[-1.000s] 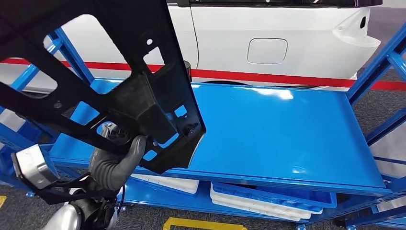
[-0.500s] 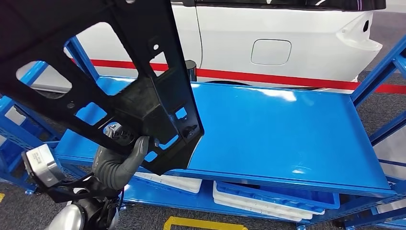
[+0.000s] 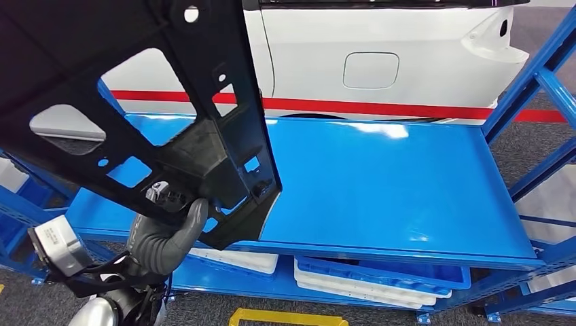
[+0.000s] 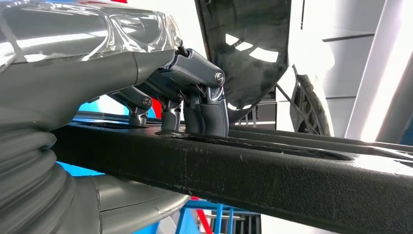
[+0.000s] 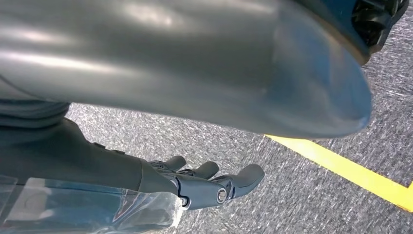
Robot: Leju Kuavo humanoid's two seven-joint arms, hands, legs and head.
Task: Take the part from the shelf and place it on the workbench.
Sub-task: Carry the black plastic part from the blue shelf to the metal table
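A large black plastic part (image 3: pixel 210 149) with several cut-outs hangs tilted over the left end of the blue shelf top (image 3: pixel 380 183). My left hand (image 3: pixel 166 234) grips its lower edge from below, thumb wrapped over the rim. In the left wrist view the dark fingers (image 4: pixel 204 105) press down on the part's black bar (image 4: pixel 243 170). My right hand (image 5: pixel 204 187) hangs over the grey floor with fingers stretched out, holding nothing.
A white car (image 3: pixel 380 61) with a red stripe stands right behind the shelf. Blue uprights (image 3: pixel 530 88) frame the shelf's right side. White and blue trays (image 3: pixel 367 282) lie on the lower level. Yellow floor marking (image 3: pixel 285 318) runs below.
The whole view has shifted slightly. The part stays in my left hand's grip and has drawn a little left and closer to the camera.
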